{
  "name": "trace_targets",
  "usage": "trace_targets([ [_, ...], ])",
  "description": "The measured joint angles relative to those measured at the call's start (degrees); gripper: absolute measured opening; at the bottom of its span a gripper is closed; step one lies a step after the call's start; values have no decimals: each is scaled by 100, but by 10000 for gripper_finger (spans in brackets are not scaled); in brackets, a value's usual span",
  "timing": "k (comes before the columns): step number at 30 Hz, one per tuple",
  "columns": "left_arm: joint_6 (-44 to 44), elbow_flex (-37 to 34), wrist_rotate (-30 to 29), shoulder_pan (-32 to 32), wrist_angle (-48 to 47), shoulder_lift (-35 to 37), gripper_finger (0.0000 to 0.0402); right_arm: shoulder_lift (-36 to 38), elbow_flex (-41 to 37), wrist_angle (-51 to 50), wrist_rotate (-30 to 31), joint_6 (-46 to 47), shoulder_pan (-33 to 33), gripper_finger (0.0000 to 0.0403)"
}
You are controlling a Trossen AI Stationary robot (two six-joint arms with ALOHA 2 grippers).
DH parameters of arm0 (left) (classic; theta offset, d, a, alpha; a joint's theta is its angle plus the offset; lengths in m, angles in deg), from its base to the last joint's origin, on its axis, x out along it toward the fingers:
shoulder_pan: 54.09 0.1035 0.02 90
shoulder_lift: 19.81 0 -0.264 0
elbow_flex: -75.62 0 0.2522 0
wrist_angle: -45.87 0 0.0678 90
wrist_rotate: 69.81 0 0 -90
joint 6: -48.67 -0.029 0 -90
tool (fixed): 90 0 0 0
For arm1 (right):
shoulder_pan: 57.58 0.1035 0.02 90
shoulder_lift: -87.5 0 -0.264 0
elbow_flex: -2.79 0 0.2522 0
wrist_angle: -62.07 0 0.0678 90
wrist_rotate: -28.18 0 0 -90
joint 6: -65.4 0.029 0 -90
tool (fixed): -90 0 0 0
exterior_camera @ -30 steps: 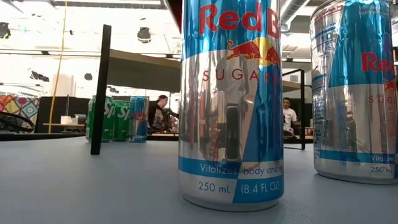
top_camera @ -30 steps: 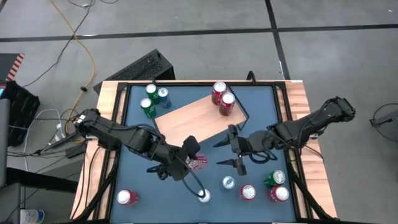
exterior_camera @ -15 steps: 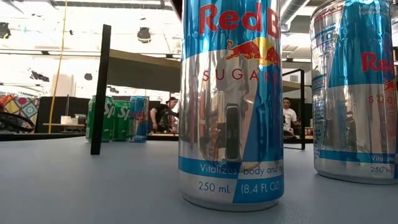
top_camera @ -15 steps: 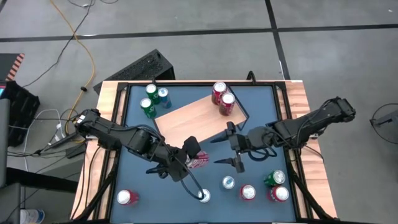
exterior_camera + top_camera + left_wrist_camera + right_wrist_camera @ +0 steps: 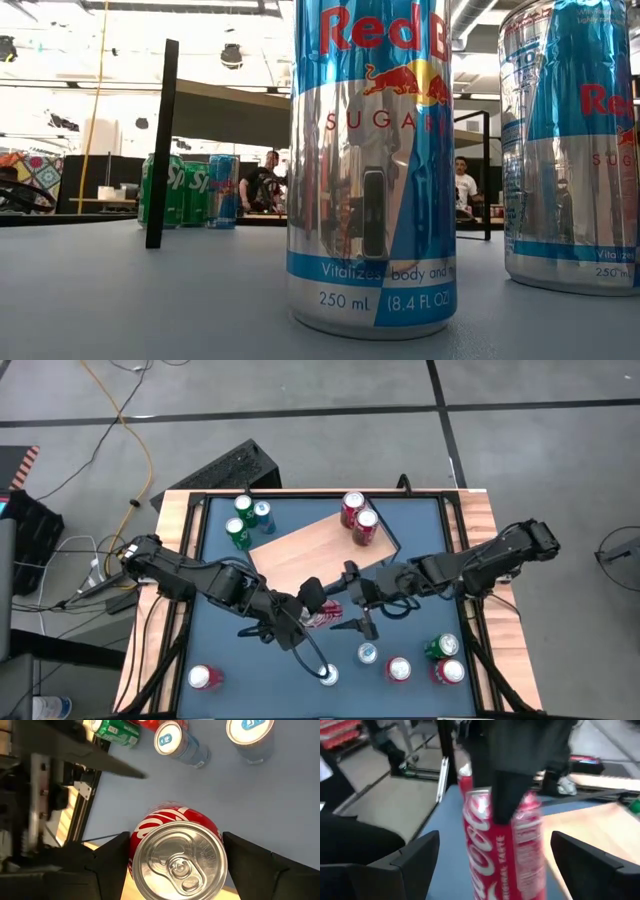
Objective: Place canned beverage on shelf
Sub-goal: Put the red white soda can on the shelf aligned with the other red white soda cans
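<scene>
The red can [image 5: 322, 616] is in my left gripper [image 5: 308, 612], pinched between its fingers and carried sideways above the blue table [image 5: 420, 530], just off the near edge of the shelf [image 5: 310, 555]. In the left wrist view its lid faces the camera, so its long axis runs along the gripper's line, roughly level. My right gripper [image 5: 352, 606] sits right beside the can, on the side away from the left arm, fingers spread wide. Through its own camera the can [image 5: 502, 845] stands directly between those open fingers, so a handover looks like the step in hand. I judge the right arm must close across the can's body, at right angles to that axis. The left is the arm holding; the right is nearest for taking it.

The shelf is a light board lying askew, with two red cans [image 5: 357, 518] standing at its far corner. More cans stand loose along the table's near edge and far-left corner. Two Red Bull cans [image 5: 370, 170] fill the low view. People sit in the room behind.
</scene>
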Motion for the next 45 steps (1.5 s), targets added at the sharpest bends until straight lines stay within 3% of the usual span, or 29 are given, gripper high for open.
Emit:
trace_targets([
  [10,-74,-7,32,11,20,0,267,-789,973,-1253,-174,-159,-70,366],
  [19,-56,-7,111,13,-5,0,267,-1004,1169,-1332,-363,-294,-147,359],
  [30,-25,-7,151,15,55,0,267,-1004,1171,-1368,-490,-332,-184,257],
  [36,224,-9,21,-7,285,0,267,-993,1173,-1331,-573,-452,-173,243],
  [42,805,-13,-1029,-222,528,0,365,-975,1173,-1334,-512,-582,-171,243],
  [45,910,-13,-1486,-374,557,0,390,-977,1173,-1316,-512,-590,-214,243],
])
